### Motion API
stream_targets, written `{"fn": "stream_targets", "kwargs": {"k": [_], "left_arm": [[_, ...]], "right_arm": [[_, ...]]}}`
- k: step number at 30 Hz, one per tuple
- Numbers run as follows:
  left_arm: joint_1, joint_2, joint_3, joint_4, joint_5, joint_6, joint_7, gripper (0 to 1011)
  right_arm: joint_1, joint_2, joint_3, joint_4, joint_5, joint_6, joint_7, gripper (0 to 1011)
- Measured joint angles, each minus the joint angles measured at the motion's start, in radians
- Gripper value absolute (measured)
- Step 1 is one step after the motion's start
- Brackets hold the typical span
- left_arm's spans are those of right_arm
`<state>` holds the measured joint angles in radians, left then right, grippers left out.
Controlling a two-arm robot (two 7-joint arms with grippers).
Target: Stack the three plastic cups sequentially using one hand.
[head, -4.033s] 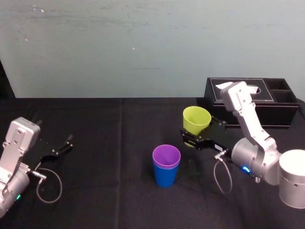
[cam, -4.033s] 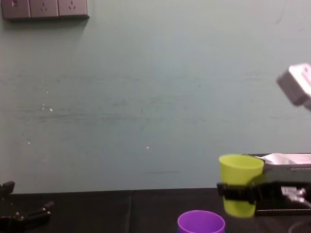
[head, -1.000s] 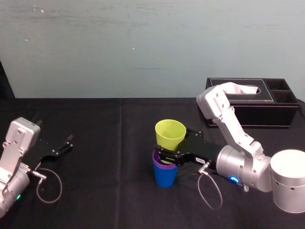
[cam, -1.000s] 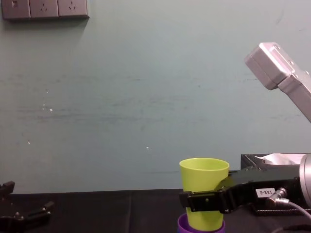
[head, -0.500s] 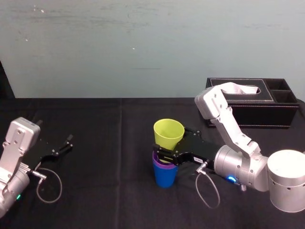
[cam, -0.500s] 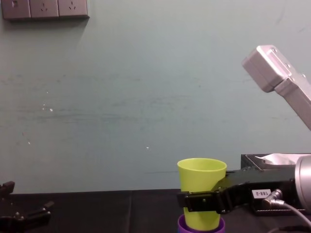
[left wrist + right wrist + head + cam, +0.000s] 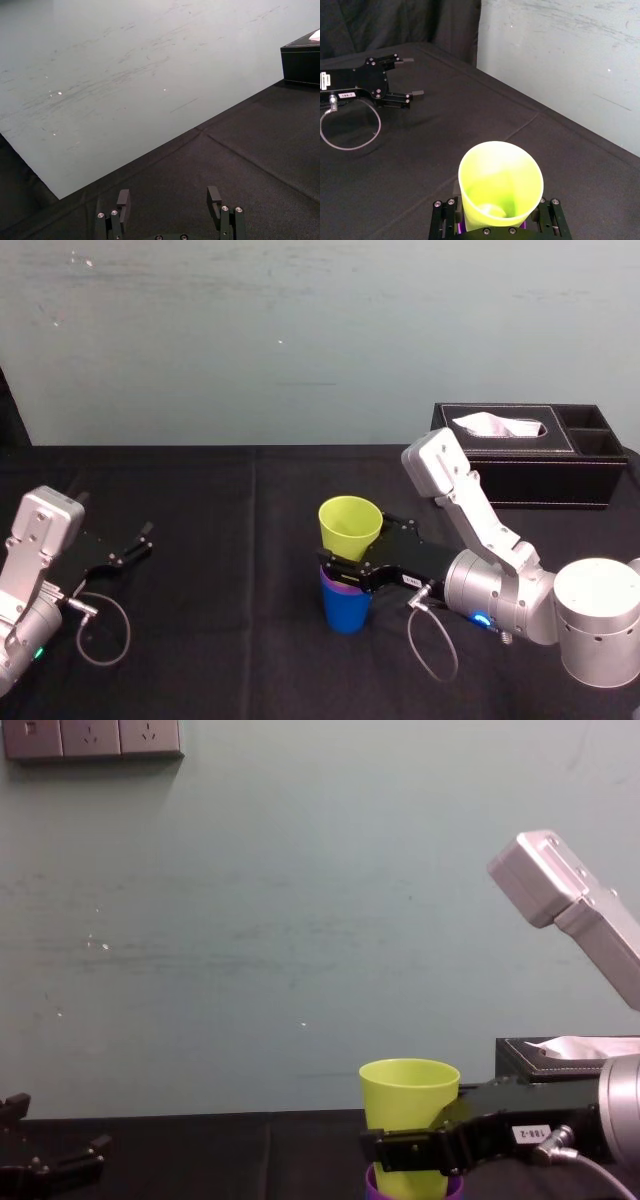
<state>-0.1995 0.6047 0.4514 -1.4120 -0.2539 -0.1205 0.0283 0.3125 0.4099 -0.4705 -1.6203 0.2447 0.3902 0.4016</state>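
Black table [image 7: 220, 540], right tool [image 7: 345, 574] level, clamping yellow-green cup [image 7: 350, 525]

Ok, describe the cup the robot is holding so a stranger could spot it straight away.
On the black-clothed table, left of the black tissue box, a purple plastic cup sits nested in a blue plastic cup. The right hand holds a tapered yellow-green plastic cup just above them, its base at the purple rim. It alone is yellow-green and stands highest.

I see a table [image 7: 220, 570] under black cloth. Blue cup [image 7: 345, 613] stands mid-table. Black tissue box [image 7: 540, 480] sits far right.
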Motion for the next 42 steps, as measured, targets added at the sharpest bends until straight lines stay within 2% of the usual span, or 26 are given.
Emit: {"fn": "stream_targets", "kwargs": {"k": [15,26,35,38,42], "left_arm": [[0.0,0.0,0.0,0.0,0.0,0.0,0.0,1000],[0.0,0.0,0.0,0.0,0.0,0.0,0.0,1000],[0.0,0.0,0.0,0.0,0.0,0.0,0.0,1000],[0.0,0.0,0.0,0.0,0.0,0.0,0.0,1000],[0.0,0.0,0.0,0.0,0.0,0.0,0.0,1000]], "right_arm": [[0.009,-0.009,-0.012,0.034,-0.033,-0.015,0.001,736],[0.009,-0.012,-0.012,0.04,-0.035,-0.015,0.002,736],[0.009,-0.012,-0.012,0.038,-0.034,-0.014,0.002,956],[0.009,-0.011,-0.012,0.038,-0.034,-0.014,0.002,1003],[0.008,-0.011,-0.011,0.037,-0.034,-0.013,0.002,1003]]}}
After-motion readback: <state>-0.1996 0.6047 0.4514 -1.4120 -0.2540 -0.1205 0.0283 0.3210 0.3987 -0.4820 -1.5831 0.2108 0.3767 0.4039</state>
